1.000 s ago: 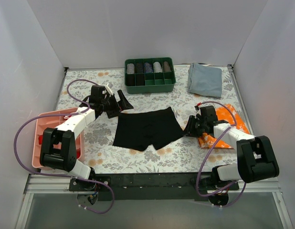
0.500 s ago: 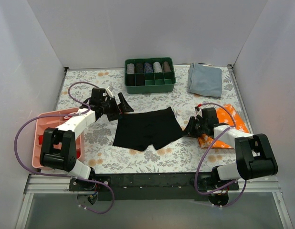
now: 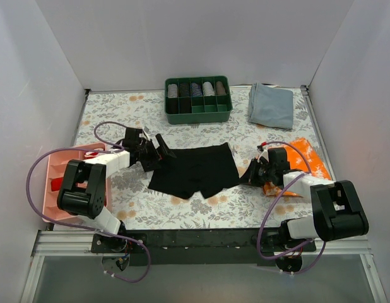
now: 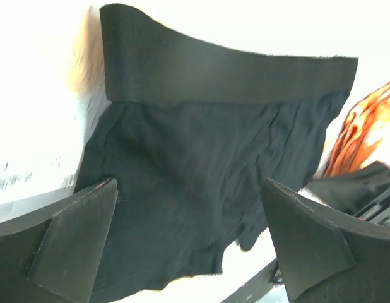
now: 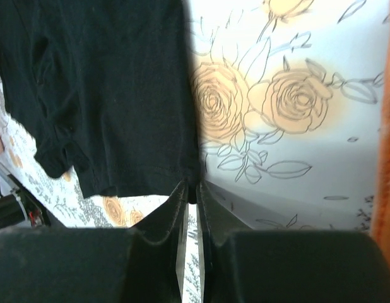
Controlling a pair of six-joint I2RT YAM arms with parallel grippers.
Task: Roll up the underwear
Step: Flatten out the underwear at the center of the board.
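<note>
The black underwear (image 3: 195, 170) lies flat in the middle of the flowered table, waistband towards the back. My left gripper (image 3: 158, 151) is open and low at its left end; in the left wrist view its fingers (image 4: 75, 246) straddle the fabric (image 4: 207, 158), with the gripper (image 4: 192, 246) over the cloth. My right gripper (image 3: 248, 173) is at the underwear's right leg corner. In the right wrist view it (image 5: 194, 189) is shut, pinching the hem corner of the underwear (image 5: 100, 88).
A green tray (image 3: 198, 99) of rolled items stands at the back. A grey-blue folded cloth (image 3: 271, 105) lies back right. The orange patterned cloth (image 3: 296, 165) lies under my right arm. A pink tray (image 3: 56, 183) sits at the left edge.
My left gripper has moved down and forward onto the underwear's left end. My right gripper has stayed at the right leg corner.
</note>
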